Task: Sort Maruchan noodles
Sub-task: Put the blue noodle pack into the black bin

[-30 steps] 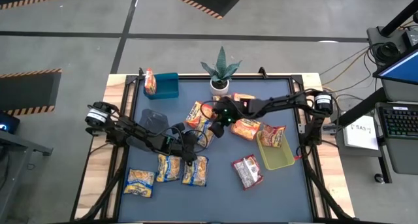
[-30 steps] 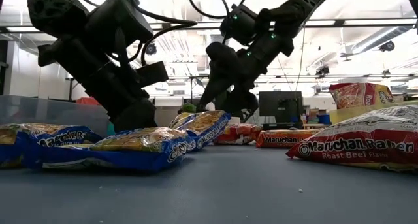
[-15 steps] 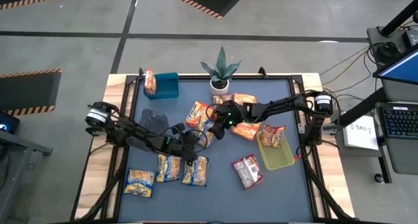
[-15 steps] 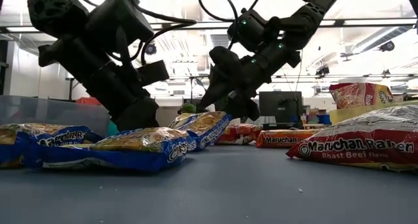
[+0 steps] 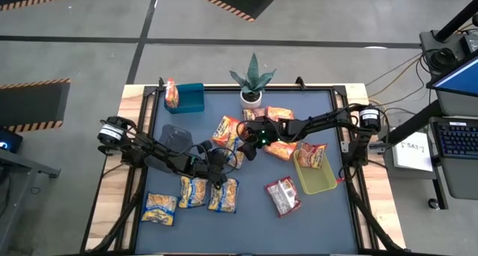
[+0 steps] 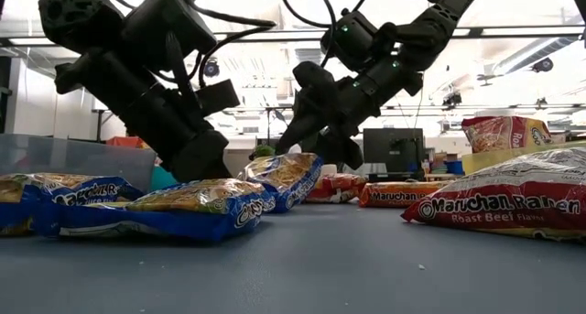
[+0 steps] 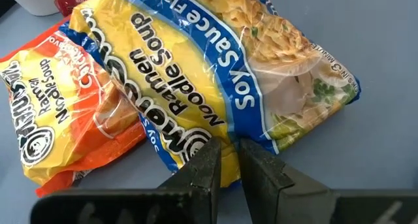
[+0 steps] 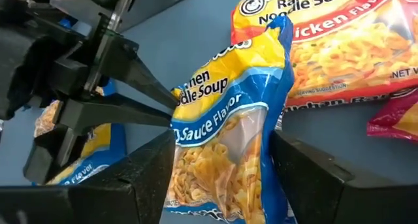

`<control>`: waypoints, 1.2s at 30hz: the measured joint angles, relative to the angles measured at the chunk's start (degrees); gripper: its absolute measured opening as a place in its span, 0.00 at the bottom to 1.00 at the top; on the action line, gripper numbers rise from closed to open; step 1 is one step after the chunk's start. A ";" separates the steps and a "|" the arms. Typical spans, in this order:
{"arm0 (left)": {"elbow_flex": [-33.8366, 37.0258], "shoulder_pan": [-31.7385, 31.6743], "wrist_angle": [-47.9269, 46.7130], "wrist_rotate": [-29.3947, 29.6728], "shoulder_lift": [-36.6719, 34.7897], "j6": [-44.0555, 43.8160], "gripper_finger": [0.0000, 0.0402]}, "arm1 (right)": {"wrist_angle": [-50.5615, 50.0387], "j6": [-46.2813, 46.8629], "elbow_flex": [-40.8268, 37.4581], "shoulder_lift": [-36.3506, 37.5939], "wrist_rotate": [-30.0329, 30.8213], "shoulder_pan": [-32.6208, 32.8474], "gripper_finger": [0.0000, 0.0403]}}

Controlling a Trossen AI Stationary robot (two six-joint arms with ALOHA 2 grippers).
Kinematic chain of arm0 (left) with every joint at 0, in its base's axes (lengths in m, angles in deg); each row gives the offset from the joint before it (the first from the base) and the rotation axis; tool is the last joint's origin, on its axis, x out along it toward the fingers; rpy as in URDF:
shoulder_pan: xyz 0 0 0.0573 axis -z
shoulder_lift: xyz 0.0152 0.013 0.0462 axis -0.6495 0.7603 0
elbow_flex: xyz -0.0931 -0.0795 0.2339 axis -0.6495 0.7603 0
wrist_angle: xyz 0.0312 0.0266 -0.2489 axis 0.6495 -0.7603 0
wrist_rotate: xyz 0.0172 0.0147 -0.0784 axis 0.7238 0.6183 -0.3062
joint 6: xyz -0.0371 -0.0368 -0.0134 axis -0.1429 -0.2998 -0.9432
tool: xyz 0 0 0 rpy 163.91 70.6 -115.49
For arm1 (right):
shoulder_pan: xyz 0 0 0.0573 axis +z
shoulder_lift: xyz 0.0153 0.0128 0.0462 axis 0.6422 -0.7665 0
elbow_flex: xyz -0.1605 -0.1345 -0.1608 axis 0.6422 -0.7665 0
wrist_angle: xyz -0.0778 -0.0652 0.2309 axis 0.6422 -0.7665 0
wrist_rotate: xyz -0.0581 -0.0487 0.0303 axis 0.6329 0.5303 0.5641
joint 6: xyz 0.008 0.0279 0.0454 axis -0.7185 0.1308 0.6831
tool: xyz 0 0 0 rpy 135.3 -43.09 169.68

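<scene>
The left end effector [image 7: 226, 160] has its fingers pinched together on the edge of a yellow-and-blue soy packet [image 7: 215, 80], gripping only the crinkled film at the seam. The right end effector [image 8: 222, 185] sits over the same packet [image 8: 225, 145] with its fingers spread apart, one on each side of the pack, not yet closing on it. In the high view the two meet near the bench [image 5: 246, 219] middle, the left one [image 5: 222, 166] just beside the right one [image 5: 250, 145].

The packet looks light, a thin glossy plastic skin over a brittle noodle block; the film is slippery and creases readily, so a hold on the flat sealed edge seems safer than squeezing the block, which could crack. An orange packet [image 7: 59, 113] lies touching it beside the left fingers, partly underneath. More soy packets [image 6: 197, 209] lie near the left end effector, puffy and rounded at the edges.
</scene>
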 joint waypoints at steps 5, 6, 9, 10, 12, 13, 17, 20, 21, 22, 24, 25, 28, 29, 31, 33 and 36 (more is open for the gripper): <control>0.00 0.00 0.44 0.02 0.00 0.23 0.09 | 1.71 0.03 -0.04 -0.98 0.02 0.01 0.57; 0.00 0.00 0.53 0.02 0.00 0.47 0.09 | 2.49 0.23 -0.04 -1.65 0.02 -0.01 0.57; 0.00 0.00 1.04 0.09 0.00 1.19 0.09 | 5.71 0.64 0.29 -5.26 -0.76 0.05 0.57; 0.00 0.00 1.12 0.09 0.00 1.40 0.09 | 6.35 0.18 0.33 -6.31 -1.75 0.05 0.57; 0.00 0.04 1.24 0.04 0.00 1.50 0.09 | 8.42 -0.05 0.46 -7.41 -3.66 0.01 0.57; 0.00 0.04 1.21 0.05 0.00 1.51 0.09 | 8.83 -0.04 0.48 -7.45 -4.03 0.00 0.57; 0.00 0.00 1.21 0.08 0.00 1.55 0.09 | 8.61 -0.71 0.52 -7.07 -4.60 0.12 0.56; 0.00 -0.02 1.17 0.09 -0.02 1.99 0.09 | 8.95 -1.33 0.52 -6.70 -4.88 0.12 0.52; 0.00 -0.02 1.19 0.09 -0.02 2.14 0.09 | 8.97 -1.51 0.52 -6.62 -4.94 0.12 0.49; 0.00 0.00 1.19 0.11 -0.02 2.19 0.09 | 9.03 -1.57 0.52 -6.58 -4.94 0.12 0.46; 0.00 0.05 1.15 0.11 -0.07 2.19 0.09 | 8.97 -2.00 0.52 -6.58 -4.88 0.12 0.40; 0.00 0.17 1.09 0.11 -0.19 2.19 0.09 | 9.00 -2.25 0.52 -6.58 -4.85 0.12 0.37; 0.00 0.91 0.73 0.11 -1.58 3.83 0.10 | 9.03 -4.28 0.52 -6.55 -4.95 0.12 0.29; 0.00 1.25 0.69 0.11 -2.37 4.78 0.11 | 9.00 -5.27 0.52 -6.46 -4.98 0.12 0.26; 0.00 1.91 0.41 0.19 -4.38 6.61 0.13 | 8.96 -7.08 0.52 -6.13 -4.98 0.35 0.22; 0.00 2.36 -0.99 0.14 -6.94 7.43 0.15 | 8.92 -8.96 0.52 -5.44 -4.95 0.64 0.18; 0.00 2.77 -4.86 0.03 -11.85 7.37 0.20 | 9.07 -12.15 0.52 -3.96 -4.48 1.08 0.14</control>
